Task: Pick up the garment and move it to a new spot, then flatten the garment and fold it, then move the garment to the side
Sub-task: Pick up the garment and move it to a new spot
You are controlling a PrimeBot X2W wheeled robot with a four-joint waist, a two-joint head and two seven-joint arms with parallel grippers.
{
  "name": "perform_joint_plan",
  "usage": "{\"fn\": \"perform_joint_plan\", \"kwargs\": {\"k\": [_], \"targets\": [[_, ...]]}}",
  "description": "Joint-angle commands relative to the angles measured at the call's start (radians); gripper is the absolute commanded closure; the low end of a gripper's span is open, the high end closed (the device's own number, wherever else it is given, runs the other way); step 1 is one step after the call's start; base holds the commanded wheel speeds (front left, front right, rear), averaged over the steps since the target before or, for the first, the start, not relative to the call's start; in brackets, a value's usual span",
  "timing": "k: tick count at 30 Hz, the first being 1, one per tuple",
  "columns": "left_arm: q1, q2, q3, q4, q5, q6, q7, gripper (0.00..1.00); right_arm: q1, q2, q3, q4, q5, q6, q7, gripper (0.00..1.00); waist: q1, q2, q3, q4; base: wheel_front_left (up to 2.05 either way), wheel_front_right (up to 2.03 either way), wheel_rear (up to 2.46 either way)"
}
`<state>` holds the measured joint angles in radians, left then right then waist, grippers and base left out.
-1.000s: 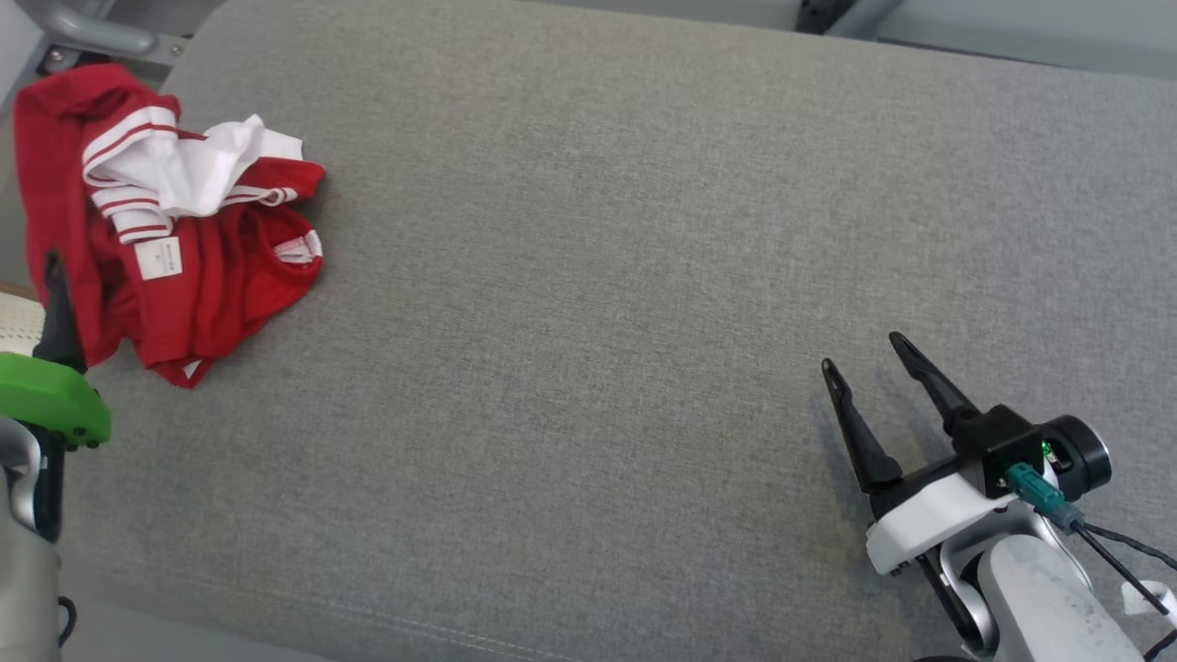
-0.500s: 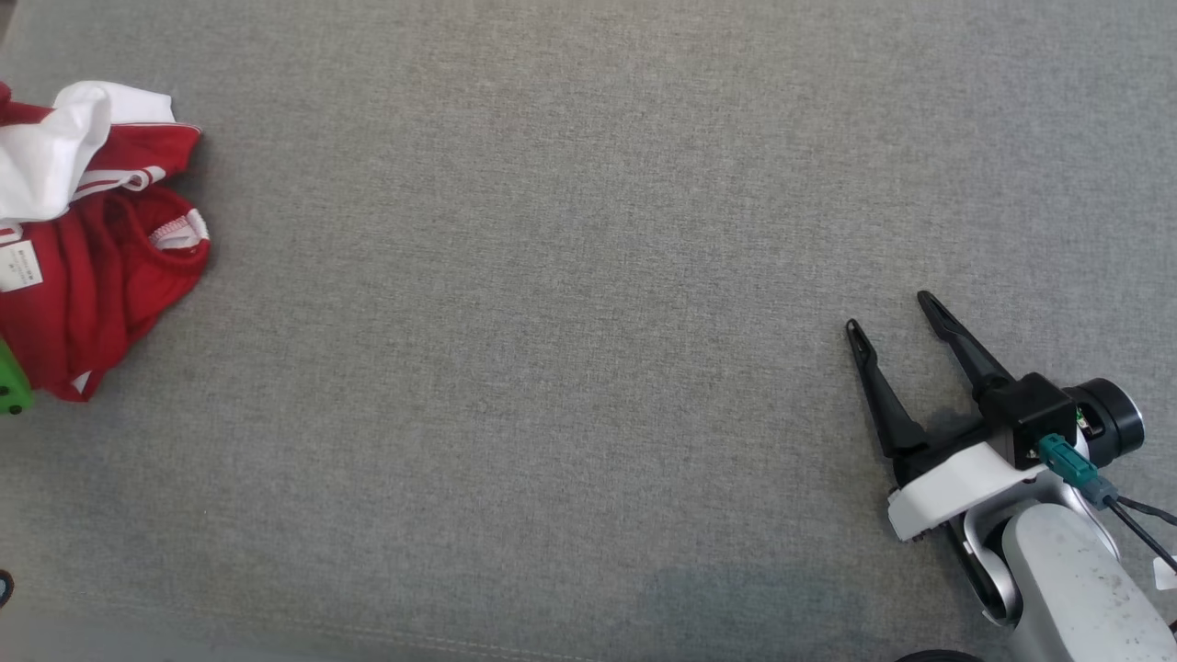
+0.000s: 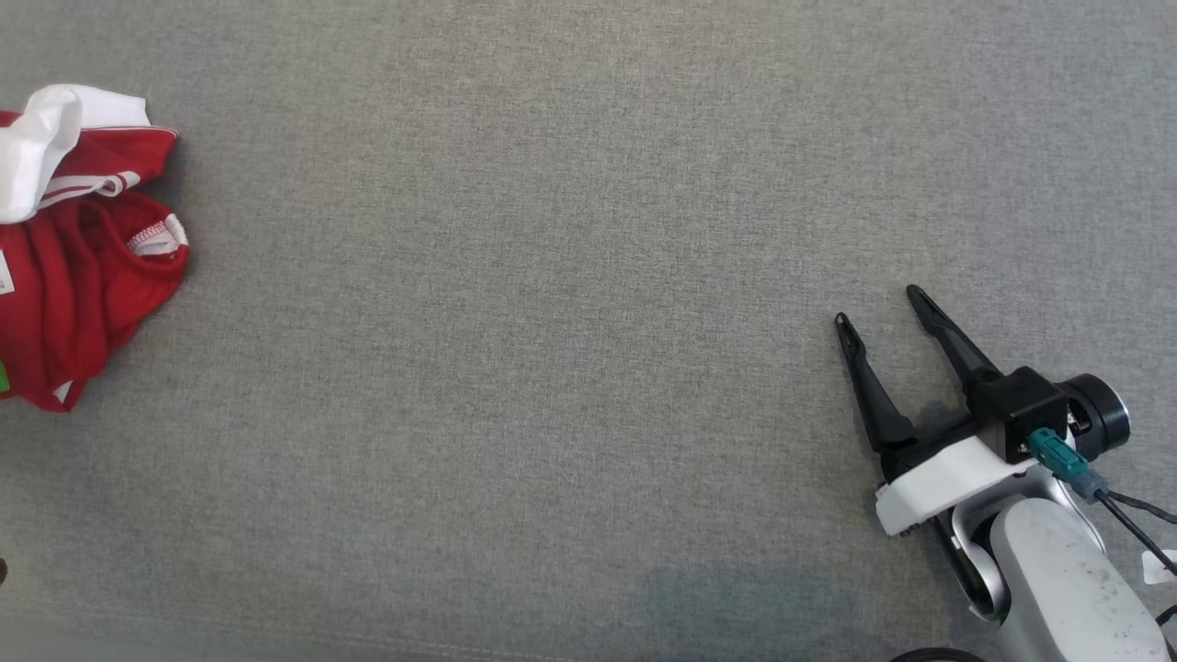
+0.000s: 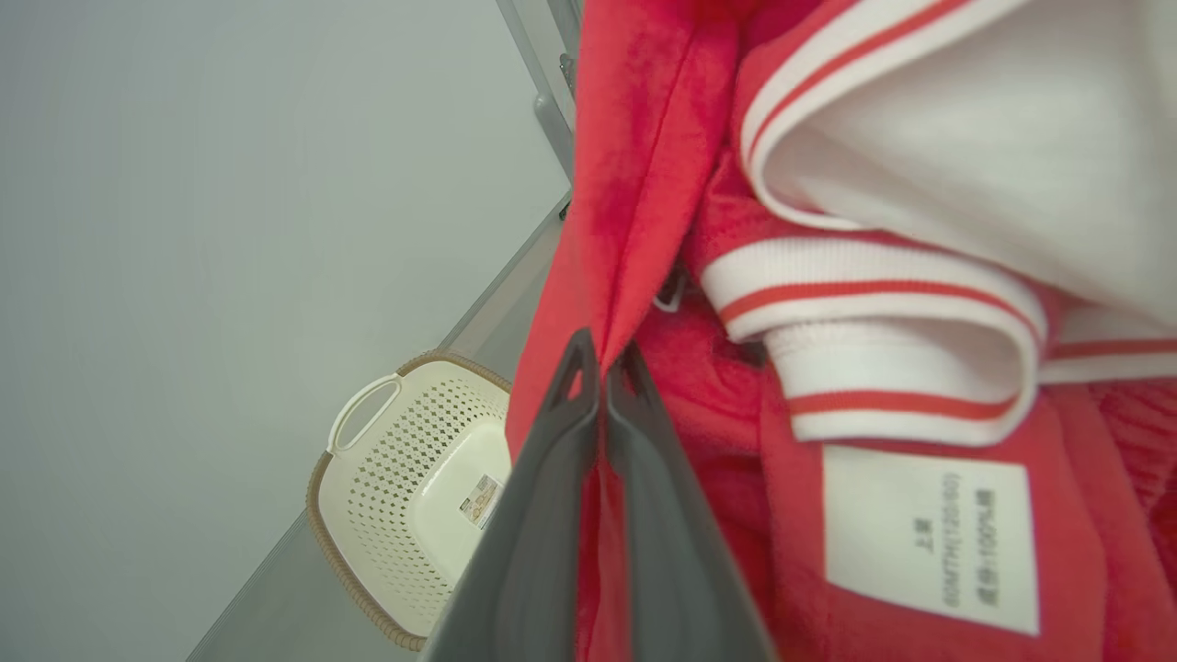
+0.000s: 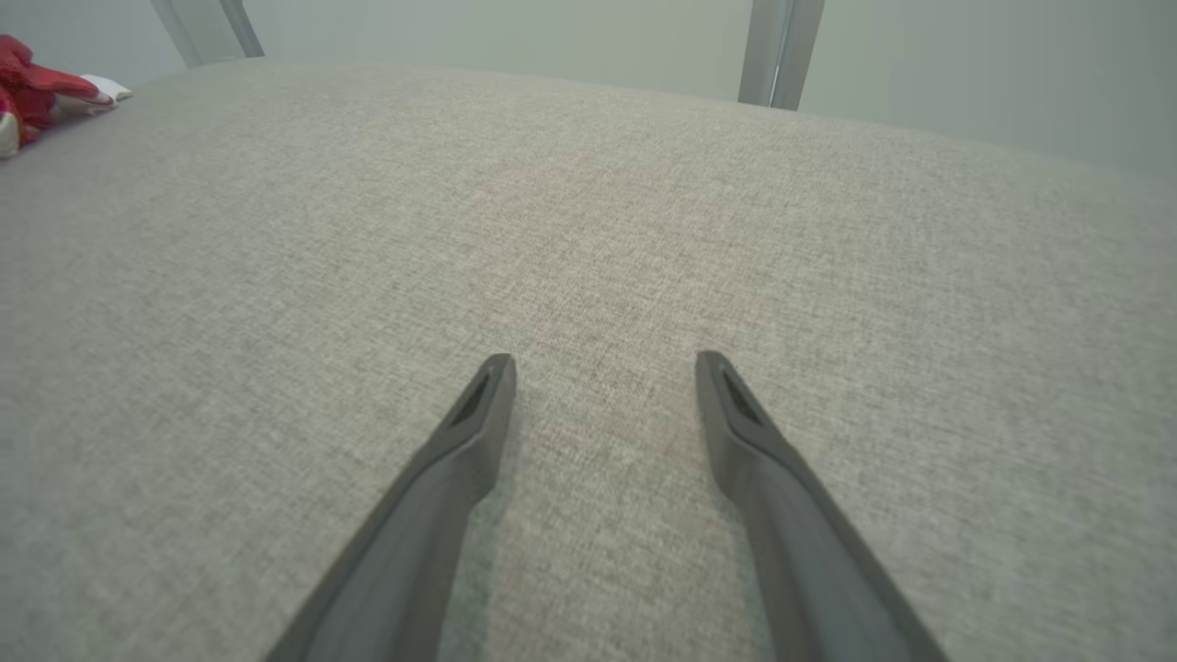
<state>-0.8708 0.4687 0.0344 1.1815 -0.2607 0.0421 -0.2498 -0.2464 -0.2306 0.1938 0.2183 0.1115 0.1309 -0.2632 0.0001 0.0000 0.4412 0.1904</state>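
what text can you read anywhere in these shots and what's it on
"(120/60)": on the white label sewn to the red garment, printed sideways; the reading is uncertain.
"100%": next line of the same label; the characters around it are too blurred to read.
Sticker inside the cream basket: too small to read.
Nothing else is legible.

The red garment is soft, napped cloth with ribbed white trim and a smooth sewn label. The grey surface is coarse woven fabric, matt. At lower left, the cream basket looks like perforated plastic.
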Motion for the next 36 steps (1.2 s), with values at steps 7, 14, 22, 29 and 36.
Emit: {"fn": "perform_joint_plan", "kwargs": {"k": [7, 14, 22, 29, 36], "targets": [[-0.069, 0.021, -0.047, -0.092, 0.037, -0.055, -0.017, 1.0, 0.016, 0.032, -0.006, 0.022, 0.018, 0.0, -0.003, 0.0, -0.0001, 0.0, -0.07, -0.016, 0.0, 0.0, 0.0], [-0.136, -0.004, -0.157, -0.339, 0.121, -0.122, -0.017, 1.0, 0.037, 0.098, 0.004, 0.045, 0.031, 0.0, -0.003, 0.0, -0.0001, 0.0, -0.186, -0.05, 0.0, 0.0, 0.0], [-0.174, -0.154, -0.295, -0.504, 0.077, -0.169, -0.01, 1.0, 0.065, 0.153, 0.008, 0.063, 0.051, 0.0, -0.003, 0.0, -0.0001, 0.0, -0.28, -0.146, 0.0, 0.0, 0.0], [-0.127, -0.309, -0.395, -0.618, -0.013, -0.173, -0.003, 1.0, 0.079, 0.169, -0.034, 0.061, 0.051, 0.0, -0.003, 0.0, -0.0001, 0.0, -0.303, -0.245, 0.0, 0.0, 0.0], [-0.075, -0.394, -0.426, -0.664, -0.109, -0.159, -0.009, 1.0, 0.104, 0.175, -0.059, 0.063, 0.052, 0.0, -0.003, 0.0, -0.0001, 0.0, -0.308, -0.345, 0.0, 0.0, 0.0]]}}
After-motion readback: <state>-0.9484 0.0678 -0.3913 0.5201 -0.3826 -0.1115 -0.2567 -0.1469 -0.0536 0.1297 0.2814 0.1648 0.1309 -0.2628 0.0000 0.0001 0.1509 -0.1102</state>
